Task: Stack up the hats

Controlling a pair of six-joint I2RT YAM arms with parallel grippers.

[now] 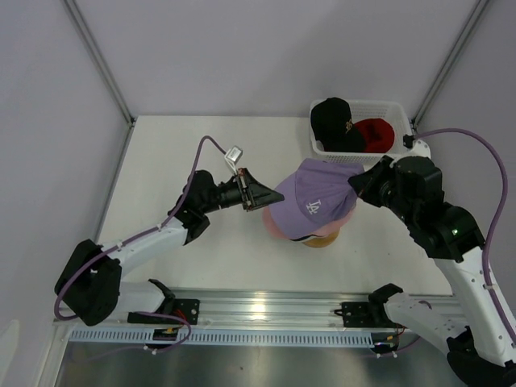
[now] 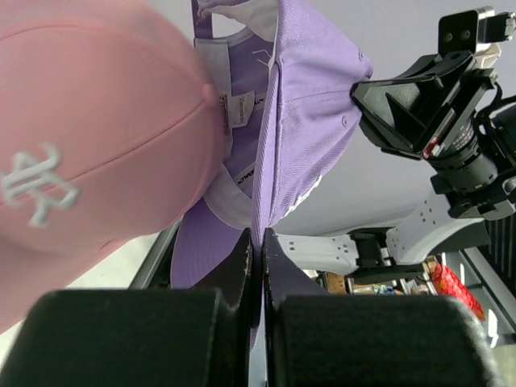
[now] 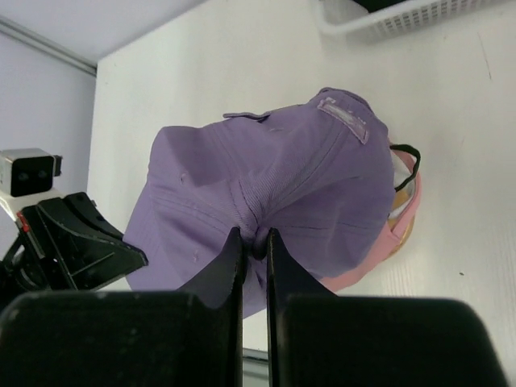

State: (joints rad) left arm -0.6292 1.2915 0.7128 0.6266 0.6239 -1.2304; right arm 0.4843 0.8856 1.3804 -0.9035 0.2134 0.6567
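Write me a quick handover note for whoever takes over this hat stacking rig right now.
Both hands are shut on the lavender cap: left hand at its rim, right hand pinching its crown. It is held over the pink cap on the stand, not released. In the basket: black cap, red cap. Left: let go of lavender, then stack black and red.
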